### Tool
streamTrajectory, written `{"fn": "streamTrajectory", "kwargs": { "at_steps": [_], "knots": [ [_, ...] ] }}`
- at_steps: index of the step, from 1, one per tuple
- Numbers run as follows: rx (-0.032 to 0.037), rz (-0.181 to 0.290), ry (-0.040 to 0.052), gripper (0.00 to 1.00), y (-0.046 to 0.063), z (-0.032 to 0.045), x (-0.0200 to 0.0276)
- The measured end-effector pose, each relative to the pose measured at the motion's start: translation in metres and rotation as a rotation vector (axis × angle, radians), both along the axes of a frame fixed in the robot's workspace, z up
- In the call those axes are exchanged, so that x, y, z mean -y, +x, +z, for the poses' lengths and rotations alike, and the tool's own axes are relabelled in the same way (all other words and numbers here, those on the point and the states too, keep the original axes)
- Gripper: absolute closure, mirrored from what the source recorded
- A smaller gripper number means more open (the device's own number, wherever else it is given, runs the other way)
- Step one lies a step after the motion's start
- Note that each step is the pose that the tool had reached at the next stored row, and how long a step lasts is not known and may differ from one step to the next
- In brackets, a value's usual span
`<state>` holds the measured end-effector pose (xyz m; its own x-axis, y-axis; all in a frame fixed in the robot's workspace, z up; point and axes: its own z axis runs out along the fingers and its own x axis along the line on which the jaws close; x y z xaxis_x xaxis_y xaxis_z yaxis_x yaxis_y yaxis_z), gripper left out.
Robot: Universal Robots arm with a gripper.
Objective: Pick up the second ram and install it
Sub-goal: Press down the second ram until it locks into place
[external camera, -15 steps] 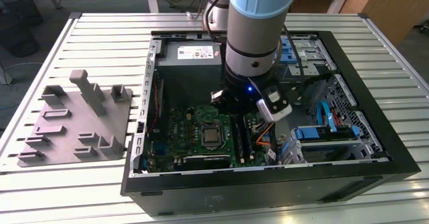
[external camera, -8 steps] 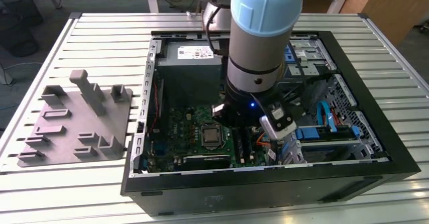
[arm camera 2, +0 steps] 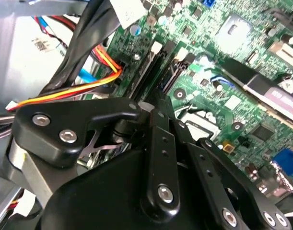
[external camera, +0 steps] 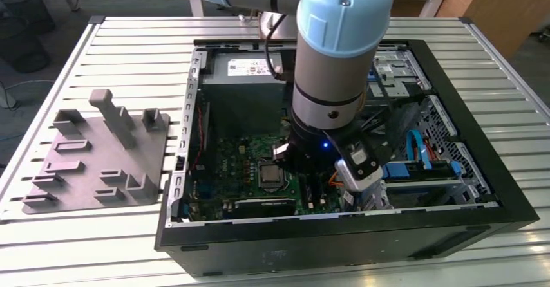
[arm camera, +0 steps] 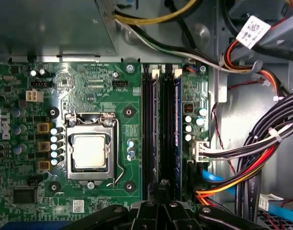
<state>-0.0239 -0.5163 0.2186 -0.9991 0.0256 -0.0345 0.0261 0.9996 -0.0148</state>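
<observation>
Evidently the work stands at the install step, not the pick-up. The grey fixture (external camera: 94, 158) on the counter (external camera: 129, 36) carries no stick that I can make out. The arm (external camera: 331, 74) reaches steeply down into the open computer case (external camera: 516, 203), its wrist low over the motherboard (arm camera: 88, 86).

In both wrist views the gripper (arm camera: 160, 184) (arm camera 2: 158, 93) sits directly over one end of the memory slots (arm camera: 151, 124), in line with their length. It is beside the processor socket (arm camera: 88, 151) and apart from the bundled cables (arm camera: 261, 148).

Dark, narrow boards stand on edge in the slot bank. I take the second ram (arm camera: 163, 129) to be the one in line with the gripper, though I cannot tell it with certainty from its neighbour. The gripper is shut on nothing, but I also cannot tell whether it is pressing on the stick's top edge. Whether the stick is fully seated is not visible either.

Judgement: any seating that remains calls for the stick to be square to its slot. It also calls for straight downward pressure and closed end latches. Sideways drift would risk the neighbouring stick and the slot walls.

Pose: the forearm is near vertical in the exterior view, and the gripper is aimed at the board.
</observation>
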Motion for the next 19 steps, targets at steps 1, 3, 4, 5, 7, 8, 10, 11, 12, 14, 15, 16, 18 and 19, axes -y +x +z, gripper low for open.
{"fn": "streamTrajectory", "kwargs": {
  "at_steps": [1, 3, 4, 5, 7, 8, 10, 11, 12, 14, 15, 16, 18, 19],
  "knots": [
    [-0.0002, 0.000, -0.0010, 0.90, 0.000, -0.0010, 0.0001],
    [-0.0004, 0.000, -0.0012, 0.90, 0.000, -0.0028, 0.0002],
    [-0.0004, 0.000, -0.0011, 0.90, 0.000, -0.0031, 0.0001],
    [-0.0003, 0.000, -0.0008, 0.90, 0.000, -0.0033, 0.0001],
    [-0.0001, 0.000, -0.0001, 0.90, 0.000, -0.0026, 0.0000],
    [0.0006, 0.000, 0.0015, 0.90, 0.000, -0.0010, -0.0002],
    [0.0009, 0.000, 0.0013, 0.90, 0.000, 0.0053, -0.0002],
    [0.0006, 0.000, -0.0001, 0.90, 0.000, 0.0069, -0.0004],
    [0.0008, 0.000, 0.0004, 0.90, 0.000, 0.0068, -0.0026],
    [0.0007, 0.000, 0.0000, 0.90, 0.000, 0.0069, -0.0110],
    [0.0007, 0.000, 0.0000, 0.90, 0.000, 0.0069, -0.0156],
    [0.0006, 0.000, -0.0002, 0.90, 0.000, 0.0070, -0.0201],
    [0.0007, 0.000, -0.0001, 0.90, 0.000, 0.0068, -0.0291],
    [0.0007, 0.000, -0.0001, 0.90, 0.000, 0.0068, -0.0336]
  ]
}}
